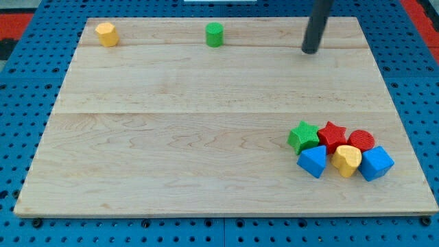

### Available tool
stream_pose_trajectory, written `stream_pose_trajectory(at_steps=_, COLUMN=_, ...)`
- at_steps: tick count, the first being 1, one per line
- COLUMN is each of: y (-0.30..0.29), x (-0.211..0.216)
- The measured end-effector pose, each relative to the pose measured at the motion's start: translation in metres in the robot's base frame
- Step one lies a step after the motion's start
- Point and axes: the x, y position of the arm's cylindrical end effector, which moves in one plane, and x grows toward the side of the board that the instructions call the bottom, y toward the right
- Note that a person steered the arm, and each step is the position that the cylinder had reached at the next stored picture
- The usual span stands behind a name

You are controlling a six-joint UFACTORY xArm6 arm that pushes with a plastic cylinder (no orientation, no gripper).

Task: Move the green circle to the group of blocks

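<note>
Camera view shows a pale wooden board (171,137) lying on a blue pegboard (27,82). My tip (310,51) rests near the view's top right of the board, with no jaws to open or close, since the arm ends in a plain dark rod and holds nothing. The green circle (215,34) stands near the view's top edge, well to the left of my tip and apart from it. A yellow block (106,33) sits alone at the view's top left corner. The group of blocks lies at the view's bottom right, packed together: a green star (304,136), a red star (332,134), a red circle (361,140), a blue block (313,161), a yellow heart (346,161) and a blue cube (375,163). My tip is well above that group, touching no block
</note>
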Motion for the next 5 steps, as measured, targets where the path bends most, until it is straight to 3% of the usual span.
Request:
stream_pose_trajectory(at_steps=1, y=-0.065, x=-0.046)
stream_pose_trajectory(at_steps=3, y=-0.233, x=-0.06)
stream_pose_trajectory(at_steps=4, y=-0.245, x=-0.03)
stream_pose_trajectory(at_steps=5, y=-0.187, x=0.016)
